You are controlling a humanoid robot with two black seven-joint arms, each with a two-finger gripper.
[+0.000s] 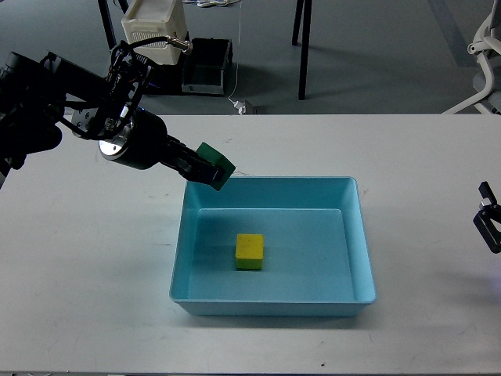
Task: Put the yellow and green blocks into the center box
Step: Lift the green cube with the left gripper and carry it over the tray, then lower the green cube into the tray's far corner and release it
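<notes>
Head view, white table [86, 258].

Blue tray [356, 235] at centre of table, roughly square, sloped walls, rounded rim. Yellow block [250, 250] resting on tray floor, slightly left of middle, clear of all four walls.

Left gripper [205, 169] reaching in from upper left, clenched on green block [217, 164] — block tilted, held above the tray's far-left corner, over or just outside the rim; cannot tell which. Not touching tray floor. Well apart from yellow block.

Right gripper [489, 221] at right edge of view, only partly in frame, dark, hovering over table right of the tray. Fingers released. Nothing seen in it.

Beyond the table's far edge: white crate [153, 23] and black crate [207, 66] on grey floor, dark chair or table legs [301, 47], white chair base [481, 70] at upper right.
</notes>
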